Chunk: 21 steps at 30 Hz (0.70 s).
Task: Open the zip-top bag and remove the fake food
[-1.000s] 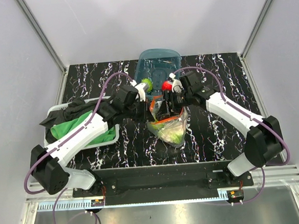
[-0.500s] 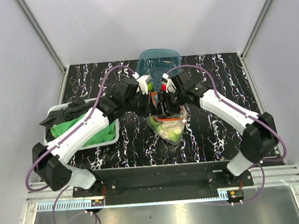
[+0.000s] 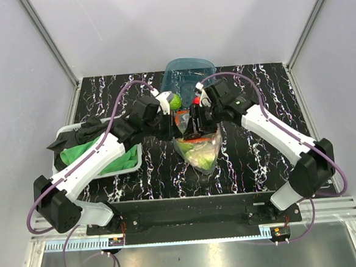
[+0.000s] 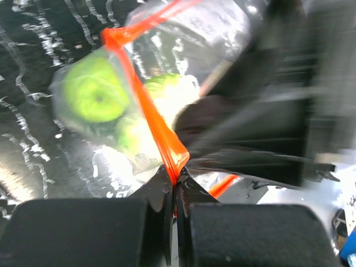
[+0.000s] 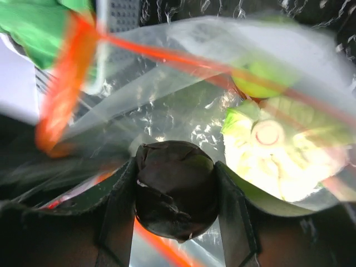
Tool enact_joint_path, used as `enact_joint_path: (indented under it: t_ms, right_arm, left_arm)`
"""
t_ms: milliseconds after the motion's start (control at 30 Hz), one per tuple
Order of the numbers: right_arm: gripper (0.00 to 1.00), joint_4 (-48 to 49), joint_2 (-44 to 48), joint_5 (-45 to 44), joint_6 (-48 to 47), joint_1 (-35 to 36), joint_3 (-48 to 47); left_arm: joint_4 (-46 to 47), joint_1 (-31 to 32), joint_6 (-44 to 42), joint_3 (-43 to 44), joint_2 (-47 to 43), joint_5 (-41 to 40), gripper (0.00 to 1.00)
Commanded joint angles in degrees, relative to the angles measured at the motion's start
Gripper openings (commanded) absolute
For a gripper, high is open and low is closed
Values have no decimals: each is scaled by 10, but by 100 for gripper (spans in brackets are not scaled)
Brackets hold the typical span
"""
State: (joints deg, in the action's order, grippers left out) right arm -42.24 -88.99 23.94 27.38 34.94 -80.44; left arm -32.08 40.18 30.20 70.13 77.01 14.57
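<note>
One zip-top bag (image 3: 198, 149) lay at frame centre with at least two green pieces (image 4: 93, 95) inside. The left gripper (image 4: 173, 182) pinched its orange zip strip (image 4: 146, 111). The right gripper (image 5: 177, 194) clamped one dark piece (image 5: 177, 186). One green piece (image 3: 174, 101) and one red piece (image 3: 197, 100) sat inside one teal tub (image 3: 186, 70).

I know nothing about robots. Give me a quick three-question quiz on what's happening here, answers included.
1. True or false: the left gripper pinches the zip-top bag's orange-red strip.
2. What does the right gripper hold? A green apple; B dark round piece; C red berry.
3. Fill in: behind the bag stands a teal ___.
Key: 1 true; 2 B; 3 tub.
</note>
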Motion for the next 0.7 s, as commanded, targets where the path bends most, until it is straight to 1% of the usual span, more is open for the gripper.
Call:
enact_joint_path:
  t_ms: [0, 67, 167, 233, 267, 300, 367, 433, 500, 567, 667]
  right_arm:
    - [25, -14, 62, -2, -8, 6, -91]
    - [25, -35, 68, -42, -22, 5, -118]
    - [26, -29, 73, -69, -42, 5, -153]
    - [26, -28, 52, -93, -72, 3, -182]
    - [25, -29, 41, -111, -83, -5, -211]
    - [24, -29, 17, -119, -102, -13, -226]
    - [24, -25, -13, -149, -103, -41, -267]
    - [22, -15, -65, -145, -95, -63, -303]
    - [22, 1, -115, -145, -94, -83, -316]
    - [25, 36, -146, -178, -106, -87, -321]
    - [29, 62, -233, -198, -146, -87, -340]
  left_arm:
    - [-25, -11, -23, 11, 15, -15, 0]
    - [-29, -12, -30, 14, 14, -27, 0]
    - [-50, -16, -49, 26, 8, -51, 0]
    - [-58, -21, -55, 33, 2, -60, 0]
    - [-66, -23, -59, 35, -4, -65, 0]
    - [-68, -24, -63, 36, -7, -76, 0]
    - [-83, -26, -69, 38, -15, -84, 0]
    - [-113, -31, -67, 46, -20, -85, 0]
    - [-125, -31, -64, 50, -35, -84, 0]
    - [-131, -31, -64, 48, -52, -84, 0]
    - [-132, -31, -56, 48, -59, -75, 0]
